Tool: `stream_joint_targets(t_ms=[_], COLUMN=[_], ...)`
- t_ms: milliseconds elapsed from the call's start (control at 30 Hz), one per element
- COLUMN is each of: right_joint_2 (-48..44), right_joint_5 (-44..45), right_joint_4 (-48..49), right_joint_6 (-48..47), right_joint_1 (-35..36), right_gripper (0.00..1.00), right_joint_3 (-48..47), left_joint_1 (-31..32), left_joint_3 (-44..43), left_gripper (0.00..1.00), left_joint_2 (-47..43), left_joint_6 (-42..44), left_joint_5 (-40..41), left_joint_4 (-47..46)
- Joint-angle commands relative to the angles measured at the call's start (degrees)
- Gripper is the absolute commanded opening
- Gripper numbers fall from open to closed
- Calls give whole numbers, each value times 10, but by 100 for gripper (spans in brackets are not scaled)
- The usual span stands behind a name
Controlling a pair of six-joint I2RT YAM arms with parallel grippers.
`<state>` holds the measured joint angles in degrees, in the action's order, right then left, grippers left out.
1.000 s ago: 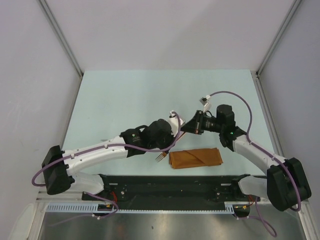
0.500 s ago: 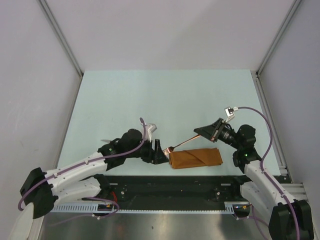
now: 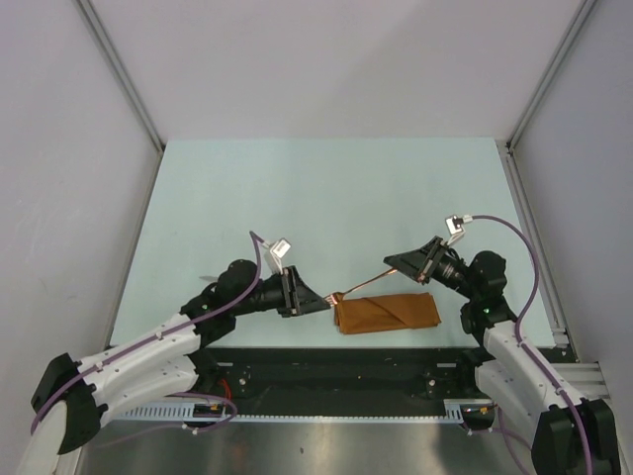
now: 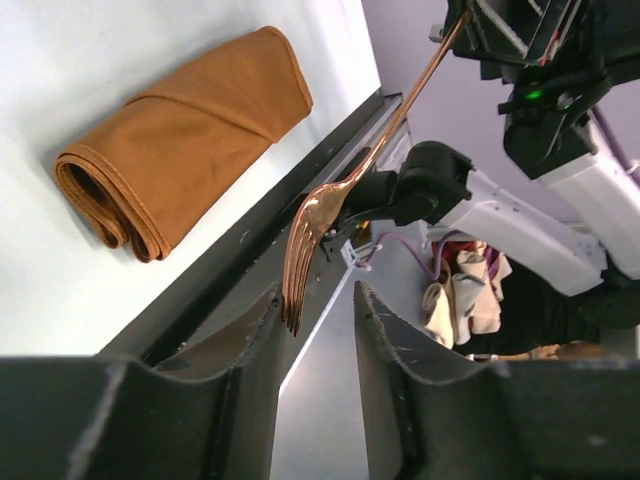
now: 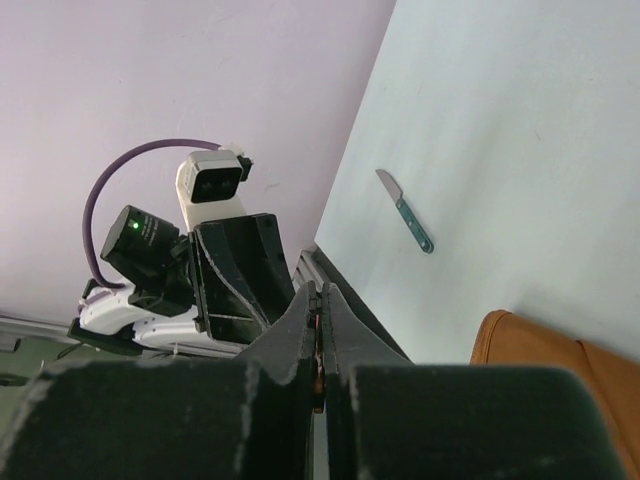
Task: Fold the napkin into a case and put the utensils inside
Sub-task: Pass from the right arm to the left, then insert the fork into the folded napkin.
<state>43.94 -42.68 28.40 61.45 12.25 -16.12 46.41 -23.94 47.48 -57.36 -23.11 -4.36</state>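
Copper fork, stiff, light and probably slippery, is pinched at its handle end by the closed right fingers. Its tines sit between the half-open, empty left fingers, beside the soft case on the table. Mid-handle looks the safest hold.

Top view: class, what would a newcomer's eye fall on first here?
A copper-coloured fork hangs in mid-air between the arms, its handle pinched in the right gripper, its tines at the open left gripper. The folded rust-orange napkin lies at the near edge of the table, and a teal-handled knife lies apart to the left.
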Motion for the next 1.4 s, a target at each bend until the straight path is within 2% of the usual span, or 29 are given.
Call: stream_joint_targets(t_ms=[0, 100, 167, 200, 233, 267, 300, 333, 367, 400, 433, 500, 600, 700, 967, 1367], right_joint_2=[-13, -13, -17, -18, -23, -23, -20, -10, 7, 15, 19, 22, 18, 33, 78, 84], right_joint_5=[13, 18, 21, 22, 29, 48, 86, 172, 206, 237, 298, 339, 447, 481, 494, 454], right_joint_4=[44, 49, 43, 11, -37, -108, -311, -390, -496, -529, -554, -599, -629, -643, -626, -591], right_joint_6=[17, 19, 10, -4, -25, -112, -154, -188, -213, -240, -244, -251, -238, -228, -188, -185], right_joint_1=[3, 11, 15, 19, 19, 16, 11, 9, 6, 3, 1, -6, -14, -21, -39, -52], right_gripper=[0, 0, 0, 0, 1, 16, 35, 64, 71, 80, 84, 87, 88, 88, 92, 86], right_joint_3=[6, 9, 7, 2, -11, -62, -92, -118, -146, -177, -188, -201, -193, -185, -152, -125], left_joint_1=[-4, -4, -4, -4, -4, -4, -4, -4, -4, -4, -4, -6, -9, -11, -13, -16], left_joint_3=[-1, -1, -7, -14, -39, -62, -85, -116, -125, -131, -133, -135, -132, -124, -95, -96], left_gripper=[34, 28, 13, 0, 0, 0, 0, 0, 0, 0, 0, 0, 0, 0, 0, 0], left_joint_2=[-2, 2, 6, 6, 9, 14, 23, 41, 52, 62, 70, 93, 107, 104, 126, 217], left_joint_6=[-43, -49, -45, -37, -24, 24, 49, 84, 95, 102, 109, 110, 117, 125, 132, 139], left_joint_5=[-9, -8, -4, 10, 23, 38, 66, 73, 75, 71, 54, 45, 17, -18, -45, -39], left_joint_4=[-49, -50, -41, -29, 20, 70, 114, 170, 188, 198, 201, 211, 218, 222, 235, 204])
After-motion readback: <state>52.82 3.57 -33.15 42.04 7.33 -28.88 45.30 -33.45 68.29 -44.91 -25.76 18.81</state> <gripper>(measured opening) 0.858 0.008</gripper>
